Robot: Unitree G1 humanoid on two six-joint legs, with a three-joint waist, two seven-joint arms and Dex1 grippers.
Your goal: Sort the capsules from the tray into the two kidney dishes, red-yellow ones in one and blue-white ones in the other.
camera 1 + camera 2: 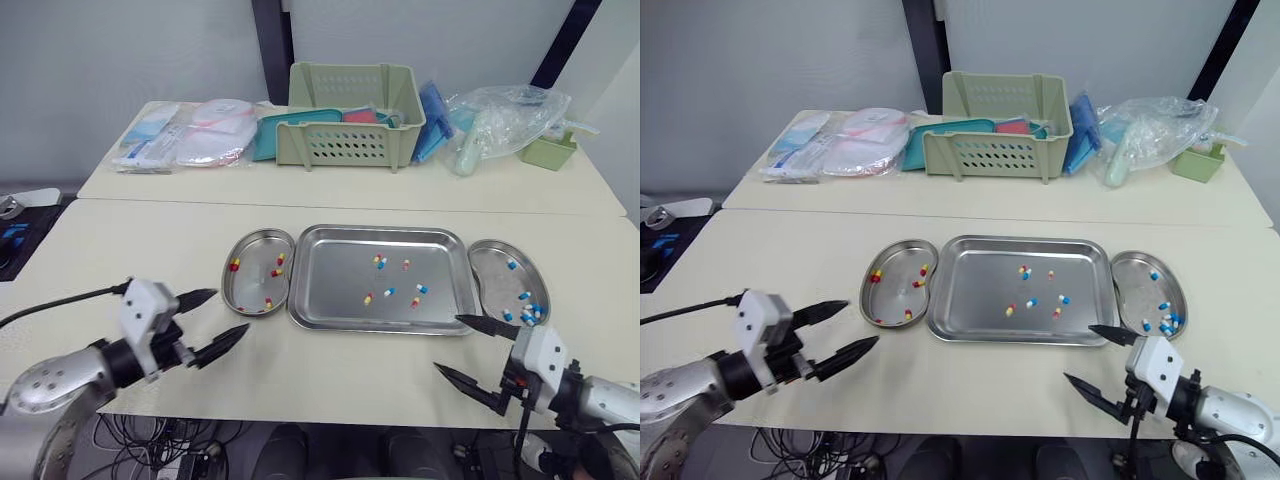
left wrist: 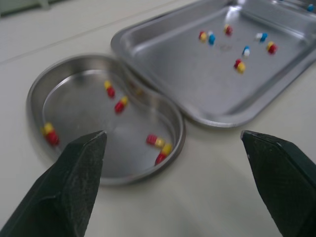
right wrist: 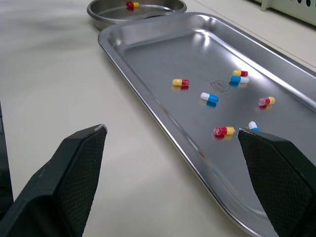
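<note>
Capsules lie loose on the floor of the tray, about seven of them, both colours mixed. Most sit apart from one another, but two, one of each colour, touch toward the far side. The left dish already holds several red-yellow ones and the right dish several blue-white ones, so the sort looks partly done.

The left gripper hangs over the table near and left of the left dish, jaws wide apart and holding nothing. The right gripper hangs just near of the tray's near right corner, jaws likewise wide apart and empty.

Each capsule is likely almost weightless, with a smooth, rounded, thin shell. On polished steel it will probably roll or skid at a sideways nudge, and a hard squeeze could dent or split it. The best hold looks to be across the middle of the barrel, one finger on each long side, closing gently. A pinch on the domed ends would tend to squirt it out. The ones lying alone near the tray's near edge look easiest. The touching two would need care to lift one and not drag the other.
</note>
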